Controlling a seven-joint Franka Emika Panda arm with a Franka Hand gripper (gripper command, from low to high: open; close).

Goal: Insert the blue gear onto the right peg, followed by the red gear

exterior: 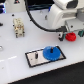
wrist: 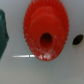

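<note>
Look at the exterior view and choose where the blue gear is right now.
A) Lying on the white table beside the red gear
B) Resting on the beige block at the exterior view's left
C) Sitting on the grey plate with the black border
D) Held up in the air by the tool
C: the blue gear sits on the grey plate, while the red gear lies apart on the table.

My arm reaches in from the top of the exterior view, white links bent downward toward that view's right side. The gripper (exterior: 65, 31) hangs low at its end, pointing down. I cannot tell how its jaws stand.
</note>
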